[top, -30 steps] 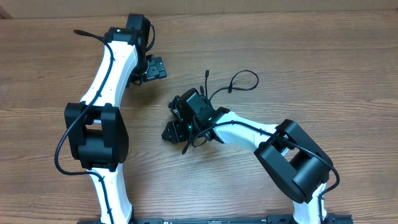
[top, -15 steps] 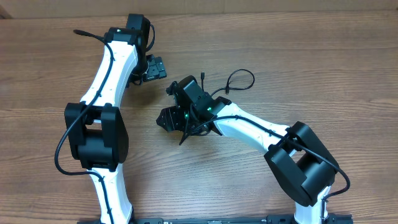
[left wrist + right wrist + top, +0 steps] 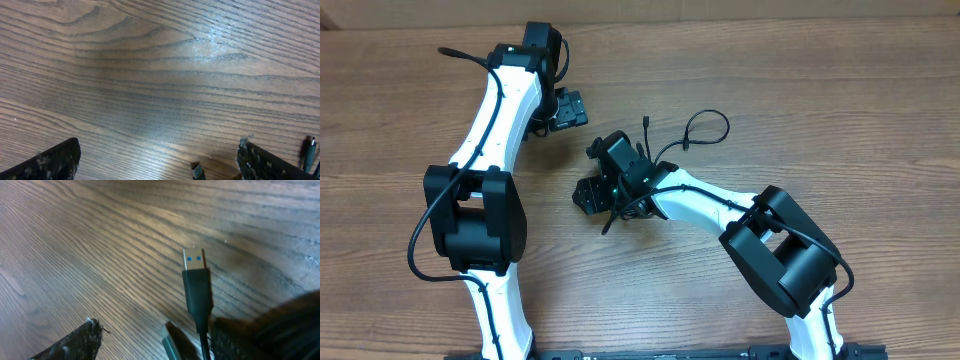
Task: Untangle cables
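Observation:
The cables (image 3: 706, 124) are thin black cords looping on the wood just above my right forearm. My right gripper (image 3: 590, 192) hovers low over them. In the right wrist view its jaws stand apart (image 3: 160, 342). A black USB plug with a blue insert (image 3: 195, 262) lies on the wood close to the right finger (image 3: 260, 335), not pinched, and a second plug (image 3: 172, 341) lies beside it. My left gripper (image 3: 568, 108) is wide open (image 3: 157, 167) at the far left. A small plug (image 3: 198, 171) lies between its fingers.
The table is bare wood grain (image 3: 840, 110). My left arm (image 3: 500, 110) runs up the left side with its elbow block (image 3: 475, 218) nearby. The right arm's elbow (image 3: 780, 250) sits at the lower right. Another dark plug tip (image 3: 310, 150) shows at the left wrist view's right edge.
My right gripper has slid up over the cables and its jaws have spread wider. The cable loop shifted slightly with it. The left arm has not moved.

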### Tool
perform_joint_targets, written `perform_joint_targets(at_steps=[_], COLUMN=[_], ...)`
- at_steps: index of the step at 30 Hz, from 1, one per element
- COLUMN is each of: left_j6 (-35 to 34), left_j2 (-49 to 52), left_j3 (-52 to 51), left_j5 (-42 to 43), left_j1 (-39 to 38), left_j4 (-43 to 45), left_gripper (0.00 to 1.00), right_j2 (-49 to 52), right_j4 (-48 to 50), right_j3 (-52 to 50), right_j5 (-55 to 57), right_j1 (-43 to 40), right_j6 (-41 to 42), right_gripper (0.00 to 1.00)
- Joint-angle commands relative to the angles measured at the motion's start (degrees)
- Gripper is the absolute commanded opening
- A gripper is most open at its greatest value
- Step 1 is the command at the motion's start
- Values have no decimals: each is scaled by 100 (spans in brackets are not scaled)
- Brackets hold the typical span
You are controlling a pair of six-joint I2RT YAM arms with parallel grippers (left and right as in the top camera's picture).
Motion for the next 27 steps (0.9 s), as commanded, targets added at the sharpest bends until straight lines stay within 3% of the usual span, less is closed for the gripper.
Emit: perform_joint_targets(at_steps=[1,13,22,27], left_j6=[-79,-79,-76,17], left_j2=[-81,-81,-81,-81], left_j3=[-22,-22,-22,-22], left_j5=[52,52,55,387], left_j1=[-44,-44,-44,-46], left_j4=[0,0,-4,-232], left_gripper=[100,100,100,100], right_j2=[111,92,63,57], right_j4=[-205,-966,-2026,-2765], right_j3=[26,566,1456,1554], right_j5=[-365,-2218,-1945,-1709], right_j1=[20,-247,-575,-940], right_j6=[9,-24,-472,-466], right_gripper=[67,59,59,45])
